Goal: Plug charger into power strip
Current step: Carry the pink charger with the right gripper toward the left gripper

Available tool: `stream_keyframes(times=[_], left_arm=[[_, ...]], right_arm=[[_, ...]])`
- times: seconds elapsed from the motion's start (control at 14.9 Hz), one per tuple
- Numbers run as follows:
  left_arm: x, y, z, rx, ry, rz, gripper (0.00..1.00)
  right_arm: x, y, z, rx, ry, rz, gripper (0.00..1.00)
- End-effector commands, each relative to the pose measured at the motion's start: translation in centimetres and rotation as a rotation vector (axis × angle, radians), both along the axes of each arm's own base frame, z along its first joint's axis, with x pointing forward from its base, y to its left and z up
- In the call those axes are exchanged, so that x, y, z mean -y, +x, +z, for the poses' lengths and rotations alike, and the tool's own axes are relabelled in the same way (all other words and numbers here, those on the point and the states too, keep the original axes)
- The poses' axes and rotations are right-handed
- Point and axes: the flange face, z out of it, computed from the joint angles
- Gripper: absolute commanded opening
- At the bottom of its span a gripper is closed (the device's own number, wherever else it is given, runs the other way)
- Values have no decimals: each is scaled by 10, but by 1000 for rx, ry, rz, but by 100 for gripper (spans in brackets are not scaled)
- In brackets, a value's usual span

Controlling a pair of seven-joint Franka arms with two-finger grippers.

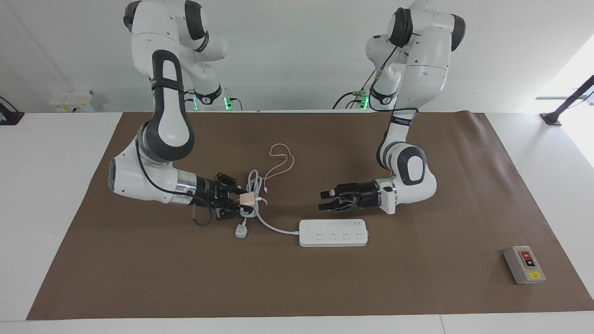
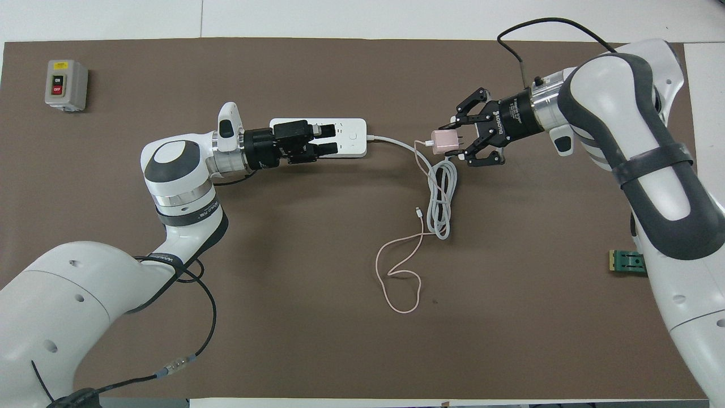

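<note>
The right gripper (image 1: pixel 248 202) clasps the charger (image 1: pixel 248 200), a small pale pink cube whose metal prongs point toward the right arm's end of the tabletop (image 1: pixel 297 287), a matte brown sheet. Its thin pink cable (image 1: pixel 281 163) hangs down and curls in loose loops nearer the robots. Below the gripper lie the white three-pin plug (image 1: pixel 241 230) and a coiled bundle of thick white cord (image 1: pixel 253 182). The power strip (image 1: pixel 333 233), a flat white bar with rounded corners and two socket rows, lies mid-table. Over its robot-side edge hangs the left gripper (image 1: pixel 324 201), dark fingers parted and empty. A grey switch box (image 1: pixel 524 265) with a red button sits well apart
</note>
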Motion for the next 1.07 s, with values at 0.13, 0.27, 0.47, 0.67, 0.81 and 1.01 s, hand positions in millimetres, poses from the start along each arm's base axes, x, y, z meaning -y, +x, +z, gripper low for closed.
stream_keyframes(times=[0.13, 0.27, 0.47, 0.67, 0.81, 1.01], left_arm=[[-3, -4, 4, -10, 0, 26, 98], [-3, -4, 4, -9, 0, 26, 99], [-3, -4, 3, -9, -3, 29, 99], [-4, -4, 3, -9, -3, 30, 99], [-5, -3, 2, -9, -2, 33, 100], [-3, -4, 1, -6, -1, 29, 100]], right_arm=[[-72, -1, 4, 2, -28, -68, 0], [-102, -6, 2, -8, -48, -92, 0], [-127, -10, 1, 7, -61, -107, 0], [-155, -3, 11, 26, -40, -174, 0], [-163, 3, 9, 31, -43, -204, 0], [-182, 0, 13, 46, -56, -201, 0]])
